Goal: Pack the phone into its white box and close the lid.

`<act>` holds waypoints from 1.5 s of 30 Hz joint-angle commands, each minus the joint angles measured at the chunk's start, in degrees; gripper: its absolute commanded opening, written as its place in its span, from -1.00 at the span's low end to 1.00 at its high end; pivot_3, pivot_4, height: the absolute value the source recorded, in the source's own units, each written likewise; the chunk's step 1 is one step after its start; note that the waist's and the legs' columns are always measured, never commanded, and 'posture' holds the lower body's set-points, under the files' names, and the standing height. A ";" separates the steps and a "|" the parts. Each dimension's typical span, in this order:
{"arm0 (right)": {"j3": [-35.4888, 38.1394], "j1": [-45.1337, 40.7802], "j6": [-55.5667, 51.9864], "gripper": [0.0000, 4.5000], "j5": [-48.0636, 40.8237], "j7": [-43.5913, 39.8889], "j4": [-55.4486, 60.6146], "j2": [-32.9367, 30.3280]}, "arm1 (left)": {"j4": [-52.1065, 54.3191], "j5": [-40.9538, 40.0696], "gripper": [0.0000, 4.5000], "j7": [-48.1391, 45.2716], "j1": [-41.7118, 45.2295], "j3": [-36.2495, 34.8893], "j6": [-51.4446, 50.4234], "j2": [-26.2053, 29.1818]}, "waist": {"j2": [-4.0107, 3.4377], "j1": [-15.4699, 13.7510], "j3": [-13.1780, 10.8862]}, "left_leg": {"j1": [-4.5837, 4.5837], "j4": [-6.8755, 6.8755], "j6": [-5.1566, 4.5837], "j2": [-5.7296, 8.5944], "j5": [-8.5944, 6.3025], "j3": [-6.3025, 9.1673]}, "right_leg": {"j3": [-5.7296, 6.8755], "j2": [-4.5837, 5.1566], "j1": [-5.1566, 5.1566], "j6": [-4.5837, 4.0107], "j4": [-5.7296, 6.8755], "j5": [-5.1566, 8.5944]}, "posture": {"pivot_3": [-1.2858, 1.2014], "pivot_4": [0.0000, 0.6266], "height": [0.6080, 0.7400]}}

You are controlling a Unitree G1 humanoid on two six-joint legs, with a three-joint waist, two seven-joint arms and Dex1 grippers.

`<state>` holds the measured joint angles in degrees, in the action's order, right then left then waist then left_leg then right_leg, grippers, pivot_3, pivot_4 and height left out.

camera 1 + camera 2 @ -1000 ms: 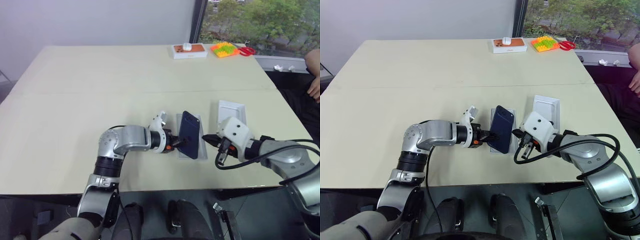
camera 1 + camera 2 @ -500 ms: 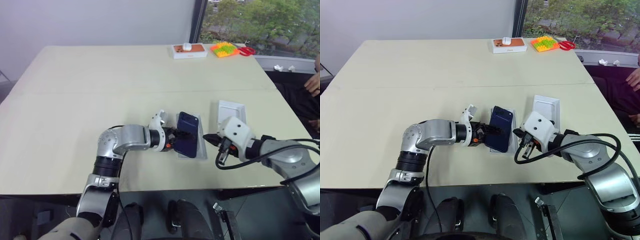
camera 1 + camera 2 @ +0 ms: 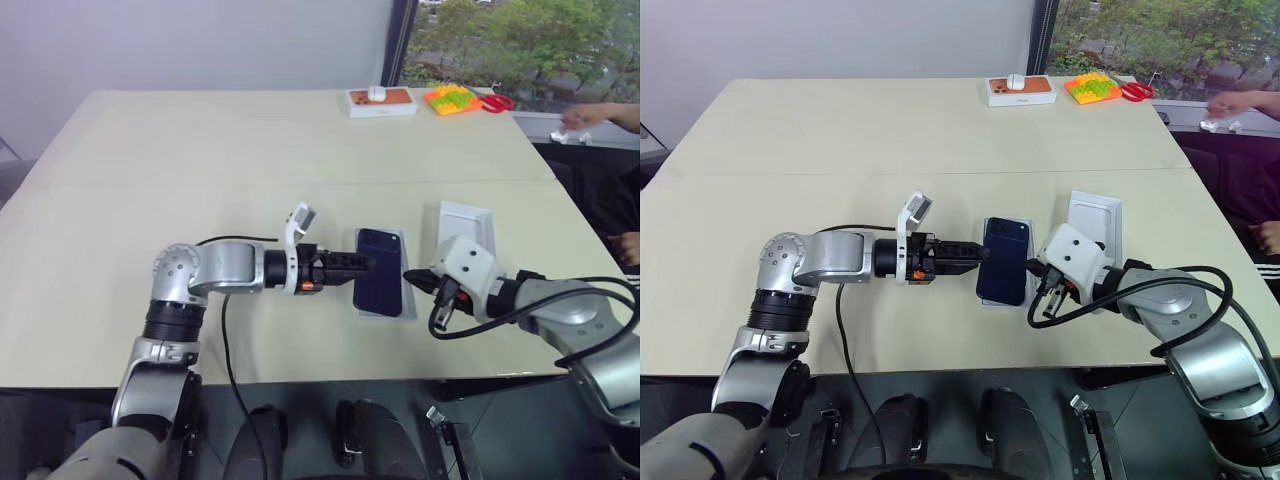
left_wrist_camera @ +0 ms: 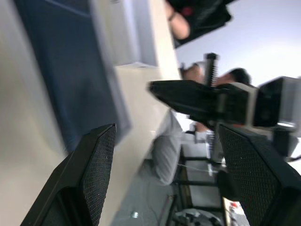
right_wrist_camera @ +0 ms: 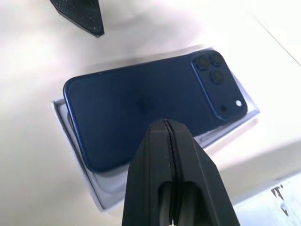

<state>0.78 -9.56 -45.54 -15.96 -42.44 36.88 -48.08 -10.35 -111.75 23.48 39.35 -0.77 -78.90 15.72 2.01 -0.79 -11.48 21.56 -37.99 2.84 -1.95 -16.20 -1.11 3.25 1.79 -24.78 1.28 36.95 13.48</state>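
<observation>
A wide, matte cream table [image 3: 200, 180] is carrying the job, which looks partly done: the glossy navy phone [image 3: 380, 284] is lying camera-side up on the shallow white box [image 3: 409, 308], slightly askew and perhaps not fully seated; the lid [image 3: 464, 224], a flat white cardboard rectangle, is resting just beside the box, so closing is still waiting. The left gripper [image 3: 362, 263] is hovering at the phone's edge with its textured black fingers spread wide and empty; the right gripper [image 3: 409, 277] is sitting pinched together, holding nothing, by the box's other side.
</observation>
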 commanded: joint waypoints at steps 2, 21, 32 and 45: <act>1.05 -0.90 1.34 -1.00 -0.02 0.37 0.53 -0.45 | 1.23 -1.25 0.60 -1.58 -0.07 -0.04 1.38 0.57 | 0.00 0.08 0.00 | 0.00 0.00 0.00 0.00 0.00 0.00 | 0.00 0.00 0.00 0.00 0.00 0.00 | 0.03 -0.52 1.00; -14.15 -15.32 -12.67 -1.00 1.39 10.00 -0.80 11.28 | 17.93 57.60 0.60 -64.16 -7.44 9.69 30.81 33.53 | -0.18 0.38 -0.09 | 0.20 0.19 0.00 -0.11 0.00 -0.11 | -0.06 -0.10 -0.39 -0.27 -0.02 0.07 | 0.03 -0.52 1.00; -21.32 -19.57 -22.28 -1.00 2.35 14.84 -0.99 15.51 | 17.02 74.83 0.60 -91.03 -11.62 14.41 46.08 36.40 | -0.18 0.18 -0.09 | 1.10 -0.01 -0.38 -0.11 -0.20 -0.15 | -0.04 -0.08 -1.16 -0.13 0.01 -0.07 | 0.03 -0.52 1.00; -21.93 -18.22 -24.93 -1.00 1.48 13.29 3.18 10.61 | 15.86 82.55 0.60 -92.68 -11.89 12.85 50.99 31.54 | -0.17 0.30 -0.08 | 1.01 -0.06 -0.42 -0.19 -0.22 -0.13 | -0.03 -0.19 -1.14 0.09 0.15 0.04 | 0.03 -0.52 1.00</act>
<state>-21.85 -27.83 -70.40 -14.11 -28.75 37.71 -36.56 4.99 -29.47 -68.64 27.16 14.06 -28.39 47.24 1.83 -0.49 -11.56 22.57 -38.05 2.42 -2.14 -16.42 -1.24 3.22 1.60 -25.92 1.37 37.11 13.51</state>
